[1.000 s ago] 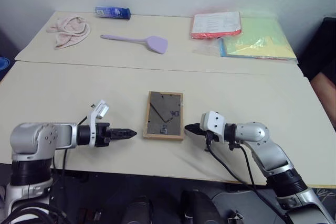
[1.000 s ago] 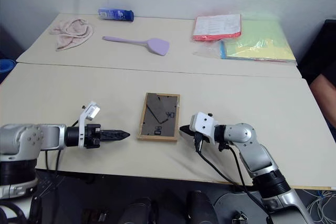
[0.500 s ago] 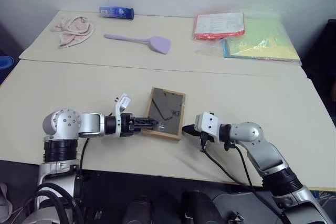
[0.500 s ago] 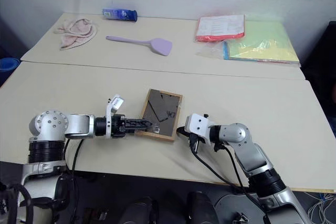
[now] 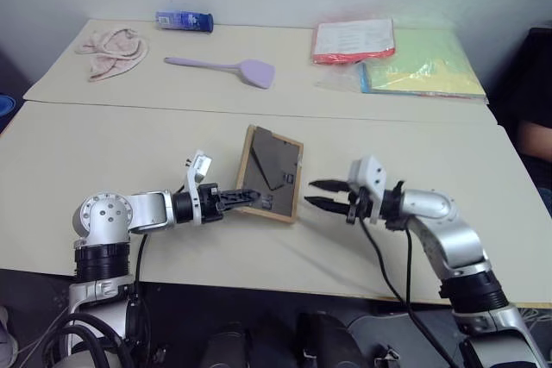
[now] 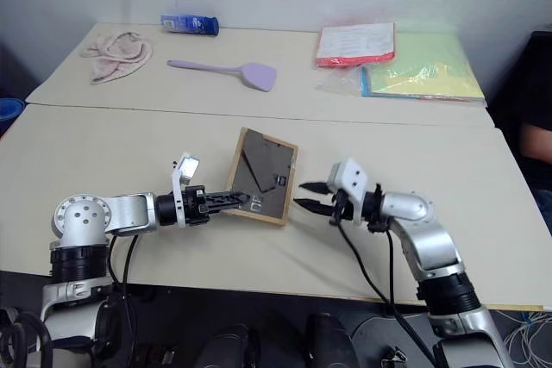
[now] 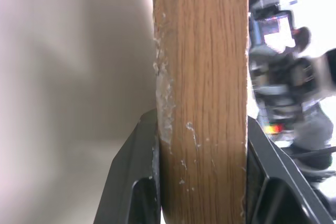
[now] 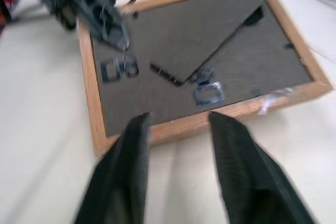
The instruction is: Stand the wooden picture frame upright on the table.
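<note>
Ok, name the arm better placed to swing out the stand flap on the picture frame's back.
Right. The right gripper is open and free, facing the dark back of the wooden picture frame where the stand flap lies. The left gripper is shut on the frame's edge, holding it tilted off the table.

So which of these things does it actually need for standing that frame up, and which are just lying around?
Part of the job:
- picture frame, back side up
- table
- left end effector, clamped on the frame's edge
- right end effector, open beside the frame

Just lying about:
- cloth
- blue packet
- purple spatula
- red folder
- green folder
</note>
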Available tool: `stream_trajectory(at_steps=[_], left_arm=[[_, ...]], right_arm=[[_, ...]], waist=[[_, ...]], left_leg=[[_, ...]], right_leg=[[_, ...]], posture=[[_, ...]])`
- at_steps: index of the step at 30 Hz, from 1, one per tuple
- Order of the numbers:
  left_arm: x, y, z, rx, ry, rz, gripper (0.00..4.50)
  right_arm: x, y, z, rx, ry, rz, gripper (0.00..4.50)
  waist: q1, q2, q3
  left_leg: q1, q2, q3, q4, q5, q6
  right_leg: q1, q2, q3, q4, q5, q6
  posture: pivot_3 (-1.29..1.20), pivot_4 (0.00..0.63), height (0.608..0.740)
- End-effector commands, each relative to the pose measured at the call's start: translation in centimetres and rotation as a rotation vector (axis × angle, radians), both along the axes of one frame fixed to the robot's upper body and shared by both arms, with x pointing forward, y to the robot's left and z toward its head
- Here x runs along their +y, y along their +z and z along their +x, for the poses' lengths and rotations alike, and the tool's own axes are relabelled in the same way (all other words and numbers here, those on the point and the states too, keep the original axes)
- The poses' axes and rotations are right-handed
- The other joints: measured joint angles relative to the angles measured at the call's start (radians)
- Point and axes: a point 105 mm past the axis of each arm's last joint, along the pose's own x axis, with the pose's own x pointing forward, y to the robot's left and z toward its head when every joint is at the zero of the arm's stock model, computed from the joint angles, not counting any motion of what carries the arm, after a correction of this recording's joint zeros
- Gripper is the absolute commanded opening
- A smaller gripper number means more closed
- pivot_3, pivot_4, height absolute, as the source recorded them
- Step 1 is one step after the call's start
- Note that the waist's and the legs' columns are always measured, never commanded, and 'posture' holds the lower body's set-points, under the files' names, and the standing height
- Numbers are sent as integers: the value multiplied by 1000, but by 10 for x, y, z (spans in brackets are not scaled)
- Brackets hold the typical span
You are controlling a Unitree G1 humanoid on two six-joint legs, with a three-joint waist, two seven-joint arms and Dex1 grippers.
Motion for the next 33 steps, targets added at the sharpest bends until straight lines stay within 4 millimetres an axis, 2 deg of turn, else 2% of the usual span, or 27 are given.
stream_trajectory(at_steps=[1,3,7,11,13,16,19,21,22,25,29,33], left_arm=[[-8,7,-5,-114,-55,24,1280],[-11,6,-7,-128,-76,26,1280],[-15,6,-9,-165,-102,39,1280],[-11,10,-6,-147,-75,12,1280],[-9,13,-7,-99,-76,-25,1280],[-7,16,-8,-30,-71,-77,1280],[-5,18,-11,30,-89,-112,1280],[-5,24,-15,89,-123,-186,1280],[-5,23,-18,160,-167,-210,1280],[2,37,-24,225,-238,-331,1280],[9,42,-31,297,-273,-346,1280],[9,47,-35,347,-305,-360,1280]], right_arm=[[17,16,6,56,28,74,3330],[27,16,10,66,38,66,3972],[44,13,10,81,87,48,3972],[51,23,-7,52,203,76,3972],[46,28,-22,-9,285,70,3972],[36,27,-34,-99,339,26,3972],[28,24,-32,-194,324,-19,3972],[19,26,-25,-326,285,-44,3972],[14,28,-24,-373,276,-49,3972],[-8,34,-24,-521,263,-82,3972],[-28,39,-26,-672,242,-123,3972],[-29,23,-26,-833,271,-274,3972]], waist=[[-3,0,0],[-4,0,0],[-3,0,0],[-4,0,0],[-3,0,0],[-3,0,0],[-4,0,0],[-6,0,0],[-6,-1,0],[-9,-1,0],[-7,-1,1],[-6,-1,1]], left_leg=[[0,0,0,0,0,0],[0,0,0,-1,0,0],[-2,0,-1,-1,0,1],[-2,0,0,-1,-1,2],[-2,0,-1,-1,-1,2],[-3,0,-1,-1,-1,3],[-3,-1,-1,-1,-1,3],[-3,0,-1,-1,-1,3],[-3,0,0,-1,-1,3],[-2,0,0,-1,-1,2],[-2,0,-1,-1,-1,2],[-2,0,-2,-1,-1,2]], right_leg=[[0,0,0,0,0,0],[0,0,0,0,0,0],[-1,0,-1,1,0,0],[-1,-1,0,1,0,0],[-1,-1,0,1,0,0],[-1,-1,-1,1,0,0],[-1,-1,0,1,1,1],[-2,-1,0,1,1,1],[-2,0,0,1,1,1],[-2,0,0,2,1,1],[-1,-1,0,1,1,1],[0,-1,0,0,1,1]], posture=[[0,150,740],[0,150,740],[0,150,740],[0,150,740],[0,150,740],[0,150,740],[0,150,740],[0,150,740],[0,150,740],[0,150,740],[0,150,740],[0,150,740]])
